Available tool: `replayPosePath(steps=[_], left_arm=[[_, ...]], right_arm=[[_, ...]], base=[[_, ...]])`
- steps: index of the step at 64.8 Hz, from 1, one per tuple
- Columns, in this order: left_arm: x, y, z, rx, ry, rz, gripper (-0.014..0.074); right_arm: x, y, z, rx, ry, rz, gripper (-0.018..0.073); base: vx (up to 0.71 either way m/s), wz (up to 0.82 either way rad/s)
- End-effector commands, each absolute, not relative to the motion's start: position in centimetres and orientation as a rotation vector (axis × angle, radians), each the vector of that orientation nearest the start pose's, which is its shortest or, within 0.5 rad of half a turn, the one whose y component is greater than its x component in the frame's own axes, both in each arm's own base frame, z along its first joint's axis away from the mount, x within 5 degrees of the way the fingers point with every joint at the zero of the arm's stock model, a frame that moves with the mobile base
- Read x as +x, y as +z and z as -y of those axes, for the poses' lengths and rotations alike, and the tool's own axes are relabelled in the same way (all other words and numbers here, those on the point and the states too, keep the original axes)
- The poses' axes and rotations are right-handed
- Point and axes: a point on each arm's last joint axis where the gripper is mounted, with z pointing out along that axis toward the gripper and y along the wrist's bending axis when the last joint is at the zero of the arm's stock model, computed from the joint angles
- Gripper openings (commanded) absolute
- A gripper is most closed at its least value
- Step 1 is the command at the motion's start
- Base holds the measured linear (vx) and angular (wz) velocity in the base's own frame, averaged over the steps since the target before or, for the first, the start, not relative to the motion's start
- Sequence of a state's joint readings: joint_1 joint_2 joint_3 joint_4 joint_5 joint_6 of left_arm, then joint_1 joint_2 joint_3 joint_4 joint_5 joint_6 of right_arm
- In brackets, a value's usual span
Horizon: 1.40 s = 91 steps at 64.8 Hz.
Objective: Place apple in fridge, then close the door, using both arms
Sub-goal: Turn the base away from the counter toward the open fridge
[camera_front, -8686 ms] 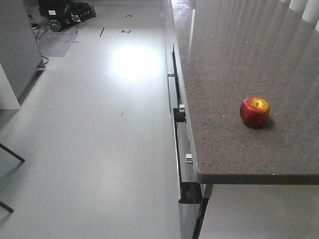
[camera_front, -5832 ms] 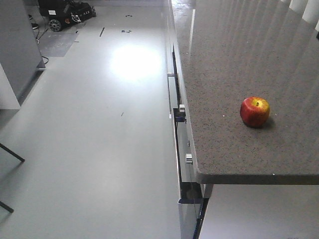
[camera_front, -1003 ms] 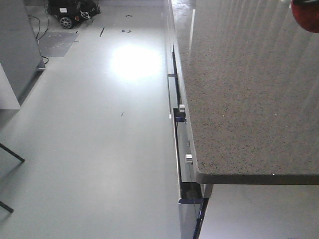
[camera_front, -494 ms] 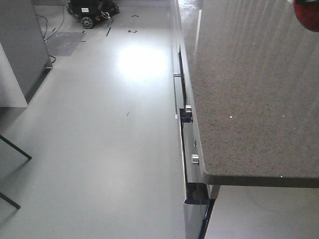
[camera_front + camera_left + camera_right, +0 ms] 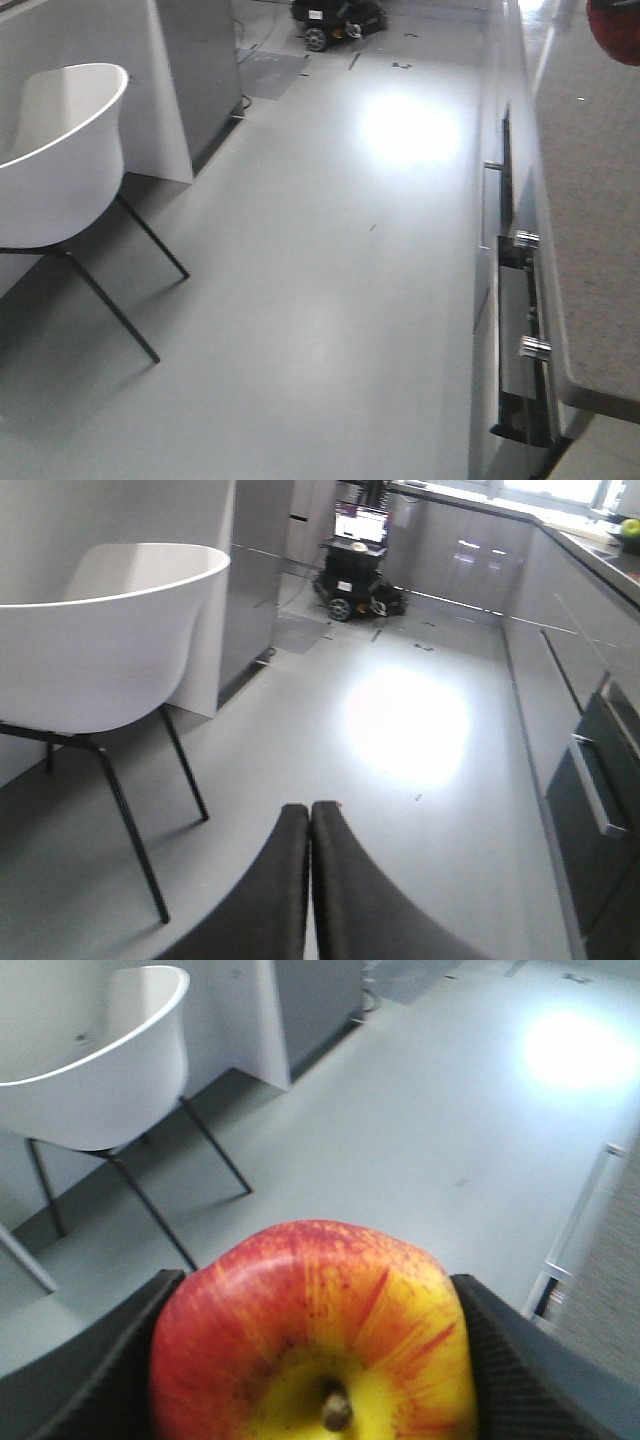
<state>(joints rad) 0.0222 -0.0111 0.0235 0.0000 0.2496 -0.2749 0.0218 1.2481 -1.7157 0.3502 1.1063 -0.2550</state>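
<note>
The red apple (image 5: 315, 1340), with a yellow patch round its stem, fills the bottom of the right wrist view. My right gripper (image 5: 315, 1285) is shut on it, one black finger (image 5: 110, 1360) at each side. In the front view only a red part of the apple (image 5: 615, 30) shows, at the top right corner above the counter. My left gripper (image 5: 310, 810) is shut and empty, held over the bare grey floor. A tall dark-grey unit (image 5: 200, 80) with a white panel beside it stands at the back left. I cannot tell whether it is the fridge or its door.
A white shell chair (image 5: 60, 150) on thin black legs stands at the left, also in the left wrist view (image 5: 110, 630) and the right wrist view (image 5: 100, 1060). The speckled counter (image 5: 600, 250) with drawers (image 5: 515, 310) runs along the right. A black wheeled machine (image 5: 355, 560) stands at the back.
The apple has left the counter and is held at the top right. The front view has swung left: the counter slid to the right edge and the chair's white shell came in and the grey unit moved right.
</note>
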Motion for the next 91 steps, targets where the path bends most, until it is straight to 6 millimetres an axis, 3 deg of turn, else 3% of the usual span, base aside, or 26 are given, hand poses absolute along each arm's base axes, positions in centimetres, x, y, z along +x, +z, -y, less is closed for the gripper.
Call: replayPosePath(steps=[1,41,91], left_arm=[[5.44,19.64,-0.11,-0.249,-0.201,-1.625,-0.0006],[5.44,19.64,-0.11,-0.249,-0.201,-1.625,-0.0006],[5.44,19.64,-0.11,-0.249,-0.201,-1.625,-0.0006]], right_arm=[[21.47,52.89,-3.31,-0.294,0.283,-1.936,0.0101],[21.52,52.86,-3.31,-0.294,0.283,-1.937,0.0101],[21.52,52.86,-3.31,-0.294,0.283,-1.937,0.0101]], base=[[-0.04,0.71],[-0.04,0.63],[-0.02,0.37]])
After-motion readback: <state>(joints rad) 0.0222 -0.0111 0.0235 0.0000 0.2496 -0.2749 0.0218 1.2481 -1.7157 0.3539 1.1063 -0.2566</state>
